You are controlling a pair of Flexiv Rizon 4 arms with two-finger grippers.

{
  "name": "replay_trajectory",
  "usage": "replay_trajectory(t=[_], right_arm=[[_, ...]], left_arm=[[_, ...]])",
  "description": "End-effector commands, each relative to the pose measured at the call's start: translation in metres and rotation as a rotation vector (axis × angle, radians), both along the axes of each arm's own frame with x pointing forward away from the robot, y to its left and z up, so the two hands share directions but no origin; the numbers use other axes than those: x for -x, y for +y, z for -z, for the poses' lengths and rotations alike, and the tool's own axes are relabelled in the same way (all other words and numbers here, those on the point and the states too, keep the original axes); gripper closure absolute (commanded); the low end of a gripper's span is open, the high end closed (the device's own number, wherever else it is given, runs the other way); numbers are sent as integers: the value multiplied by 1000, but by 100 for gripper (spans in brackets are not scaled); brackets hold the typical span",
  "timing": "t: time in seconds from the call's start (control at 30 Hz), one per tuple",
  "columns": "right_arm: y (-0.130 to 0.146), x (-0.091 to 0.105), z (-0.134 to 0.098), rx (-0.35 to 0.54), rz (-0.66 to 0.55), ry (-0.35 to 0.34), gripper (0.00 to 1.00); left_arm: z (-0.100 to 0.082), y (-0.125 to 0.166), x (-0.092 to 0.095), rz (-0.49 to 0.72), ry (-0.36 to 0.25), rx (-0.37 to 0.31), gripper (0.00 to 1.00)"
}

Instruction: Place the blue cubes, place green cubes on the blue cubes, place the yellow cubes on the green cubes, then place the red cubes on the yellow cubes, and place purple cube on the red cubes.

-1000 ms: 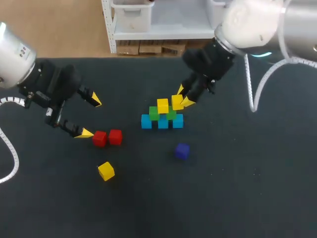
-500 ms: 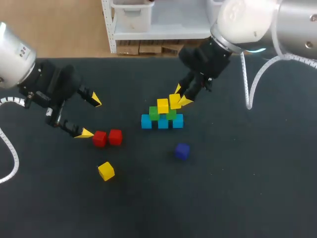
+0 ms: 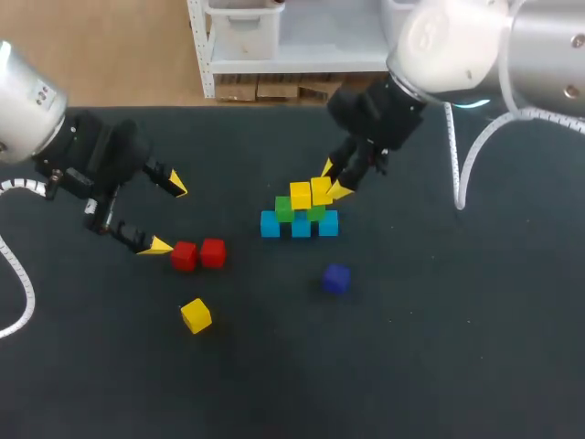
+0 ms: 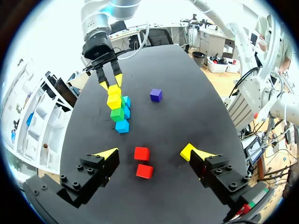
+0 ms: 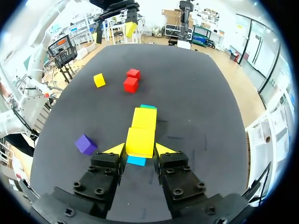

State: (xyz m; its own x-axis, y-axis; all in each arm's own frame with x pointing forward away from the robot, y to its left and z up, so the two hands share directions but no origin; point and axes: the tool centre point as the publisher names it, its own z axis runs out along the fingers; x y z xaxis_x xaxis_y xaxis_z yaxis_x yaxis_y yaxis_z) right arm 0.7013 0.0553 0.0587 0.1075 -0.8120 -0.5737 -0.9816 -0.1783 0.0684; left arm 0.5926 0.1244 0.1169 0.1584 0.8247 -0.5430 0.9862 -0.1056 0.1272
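The black table [image 3: 457, 347] fills most of the view. The right arm [image 3: 457, 46] comes in from the far right corner. The left arm [image 3: 55, 137] sits over the table's left side.

The right gripper [image 3: 334, 179] is over the stack, jaws pinching the gripped yellow cube [image 5: 140, 141] from both sides. That cube is on top of the right-hand part of the stack, pressed up next to the placed yellow cube [image 3: 300, 195]. Can't tell if it's fully resting on the green below.

The left gripper [image 3: 168, 215] has its jaws spread wide with nothing in them. One yellow tip is just beside the nearer of the two red cubes [image 3: 184, 256], which lie side by side.

The stack itself is three blue cubes [image 3: 270, 224] in a row on the table, with two green cubes [image 3: 284, 209] on top of them.

The purple cube [image 3: 335, 279] sits alone near the stack, on its near side. The loose yellow cube [image 3: 196, 315] is near the reds, well apart from the stack.
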Motion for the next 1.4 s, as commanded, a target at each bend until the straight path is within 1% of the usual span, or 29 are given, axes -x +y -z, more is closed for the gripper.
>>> replay_trajectory(t=[0.03, 1.13, 1.3, 1.4], right_arm=[[0, 2, 0, 1, 4, -3, 100], [3, -1, 7, 5, 17, 5, 100], [3, -1, 7, 6, 20, 4, 96], [3, -2, 7, 7, 22, 4, 86]], left_arm=[[1, 2, 1, 2, -4, 5, 0], [1, 2, 1, 2, -4, 5, 0], [1, 2, 1, 2, -4, 5, 0], [1, 2, 1, 2, -4, 5, 0]])
